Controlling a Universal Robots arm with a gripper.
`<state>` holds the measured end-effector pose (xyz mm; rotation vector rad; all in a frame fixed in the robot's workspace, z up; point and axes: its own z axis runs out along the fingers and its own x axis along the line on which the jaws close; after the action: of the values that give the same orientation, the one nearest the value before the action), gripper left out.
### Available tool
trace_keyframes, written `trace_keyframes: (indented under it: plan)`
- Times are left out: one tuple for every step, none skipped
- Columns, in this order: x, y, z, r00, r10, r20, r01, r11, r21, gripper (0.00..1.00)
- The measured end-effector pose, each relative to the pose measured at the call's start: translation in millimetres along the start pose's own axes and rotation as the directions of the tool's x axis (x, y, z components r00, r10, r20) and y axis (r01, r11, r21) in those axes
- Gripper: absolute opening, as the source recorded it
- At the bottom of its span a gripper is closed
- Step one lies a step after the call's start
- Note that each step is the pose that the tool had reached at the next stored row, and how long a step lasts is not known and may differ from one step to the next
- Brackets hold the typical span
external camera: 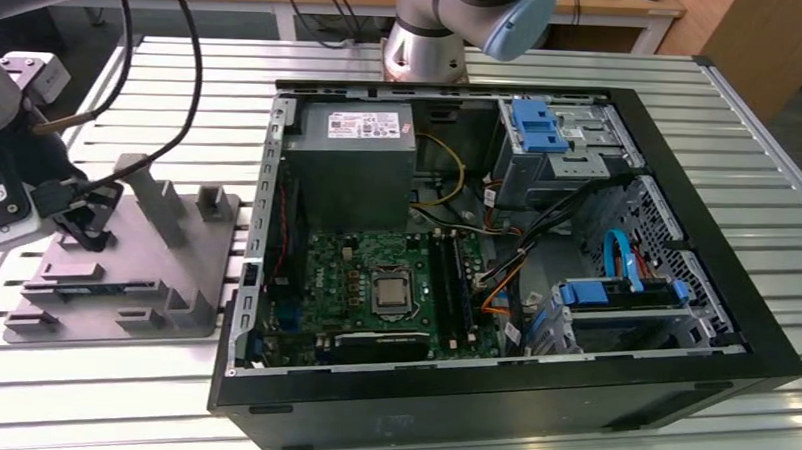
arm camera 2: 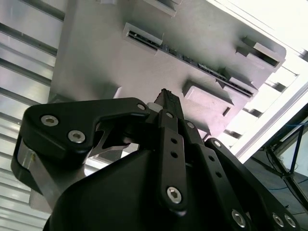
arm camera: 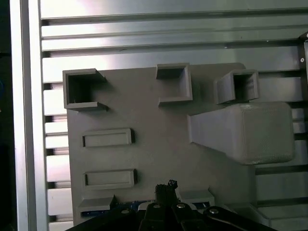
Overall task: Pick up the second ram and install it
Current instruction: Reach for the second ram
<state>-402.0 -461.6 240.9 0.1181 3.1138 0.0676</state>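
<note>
The gripper: hangs clenched on nothing at the exterior view's left, above the gray tray, with its tips drawn together in both wrist views and clear of the ram. The second ram: lies edge-on as a slim dark strip in a long slot across the tray, not yet lifted; sits at the lower left of the exterior view, just below the gripper there. The tray: rests flat on the slatted metal table, carries upright posts and several open pockets. The open computer case: stands just beside the tray toward the exterior view's right, shows a green motherboard on its floor, a gray power supply above that in the frame, a blue drive bracket at the upper right. The arm's base: stands on the table at the top of the frame.
</note>
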Motion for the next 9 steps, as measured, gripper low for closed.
trace_keyframes:
  plan:
    - [0.0,-0.2,1.1,1.0000,0.000,0.0000,0.000,1.0000,0.0000,0.10]
    - [0.0,-0.3,2.3,1.0000,0.000,0.0001,0.000,1.0000,0.0000,0.10]
    - [0.1,-0.5,3.5,1.0000,0.000,0.0000,0.000,1.0000,0.0000,0.10]
    - [0.1,-0.6,4.8,1.0000,0.000,-0.0001,0.000,1.0000,0.0001,0.10]
    - [0.1,-0.8,6.3,1.0000,0.000,-0.0001,0.000,1.0000,0.0001,0.10]
    - [0.1,-0.9,7.8,1.0000,0.000,-0.0002,0.000,1.0000,0.0001,0.10]
    - [0.2,-1.1,9.5,1.0000,0.000,-0.0001,0.000,1.0000,0.0001,0.10]
    - [0.2,-1.3,11.3,1.0000,0.000,-0.0001,0.000,1.0000,0.0000,0.10]
    - [0.3,-1.5,13.1,1.0000,0.000,-0.0002,0.000,1.0000,0.0000,0.10]
